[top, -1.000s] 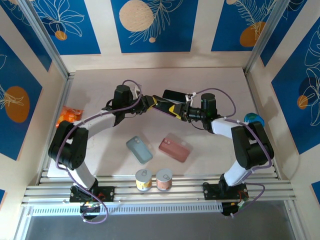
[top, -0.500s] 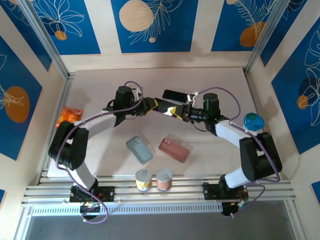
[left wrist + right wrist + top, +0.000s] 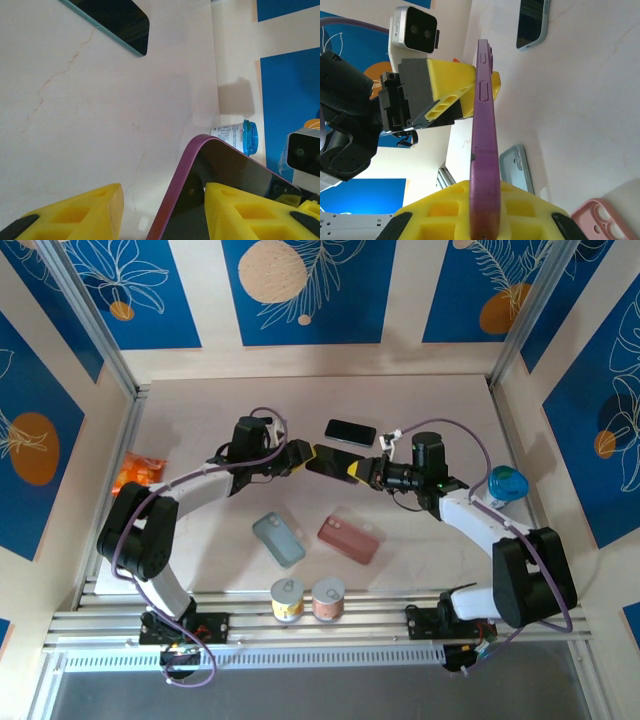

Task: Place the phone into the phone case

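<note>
Right wrist: purple phone [image 3: 484,150] edge-on, long axis straight outward.

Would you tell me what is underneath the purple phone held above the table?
Bare table shows beneath the purple phone, which the right fingers clamp at one end. The dark phone lies farther back, not under it. From overhead, the patch directly below is covered.

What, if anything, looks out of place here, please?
Nothing spilled or damaged. The purple phone is held roughly flat above the table by the right gripper, apart from the pink case and blue-grey case.
</note>
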